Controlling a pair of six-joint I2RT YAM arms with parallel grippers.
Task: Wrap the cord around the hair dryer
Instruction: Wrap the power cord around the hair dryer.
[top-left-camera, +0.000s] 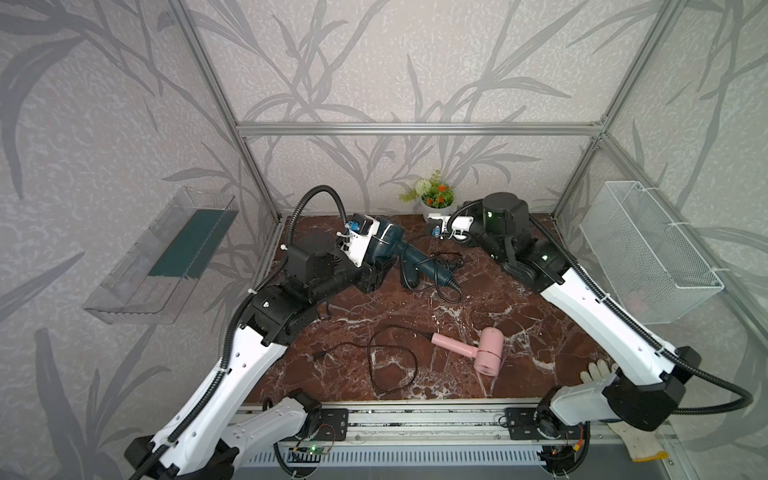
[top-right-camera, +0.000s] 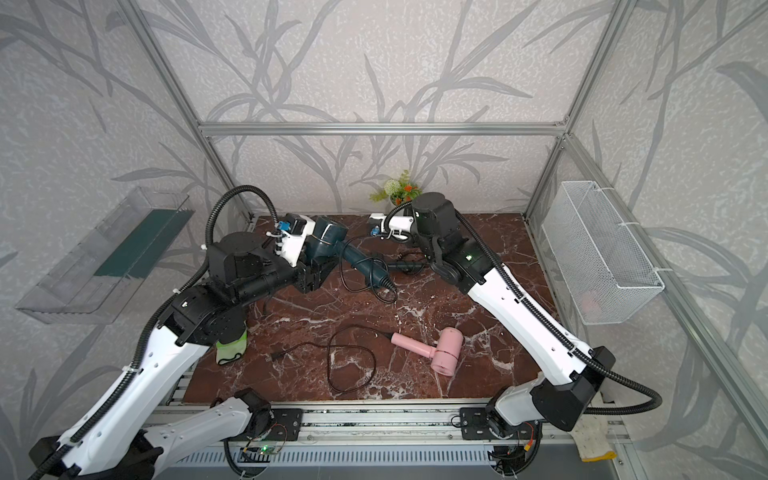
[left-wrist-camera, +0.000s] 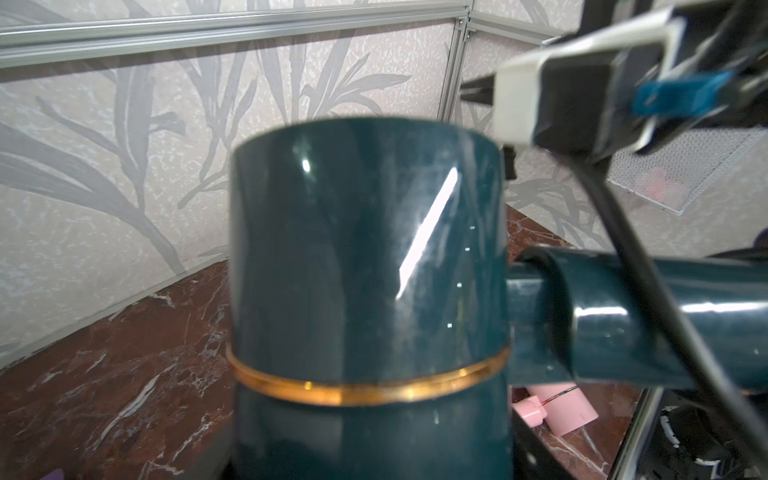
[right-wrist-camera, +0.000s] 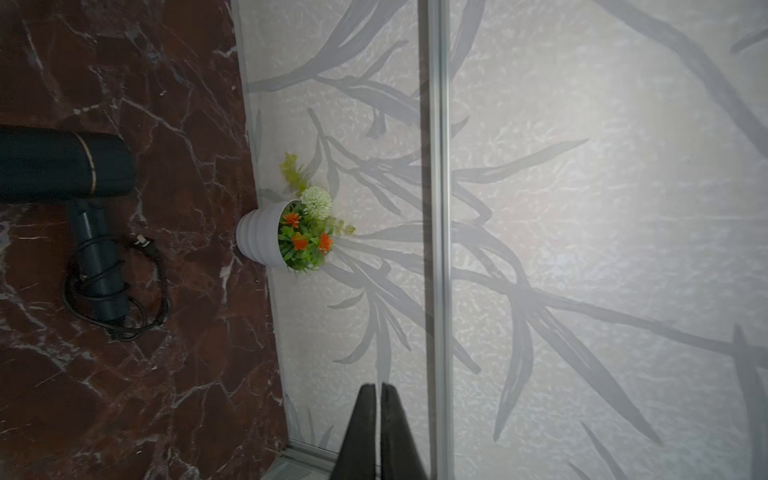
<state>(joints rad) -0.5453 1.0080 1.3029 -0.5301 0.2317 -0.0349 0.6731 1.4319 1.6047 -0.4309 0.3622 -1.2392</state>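
Left hand (top-left-camera: 377, 270) clamped on teal dryer (top-left-camera: 390, 235), right wrist view alone shows right hand (right-wrist-camera: 379, 428) pressed together

Marble table (top-left-camera: 478, 316) bears pink dryer (top-left-camera: 488, 353) and flowerpot (top-left-camera: 434, 200).

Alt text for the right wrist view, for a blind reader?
A dark teal hair dryer rests on the red-brown marble table, its black cord looped around the handle. A white ribbed pot of artificial flowers stands by the wallpapered wall, and the right gripper is shut, holding nothing.
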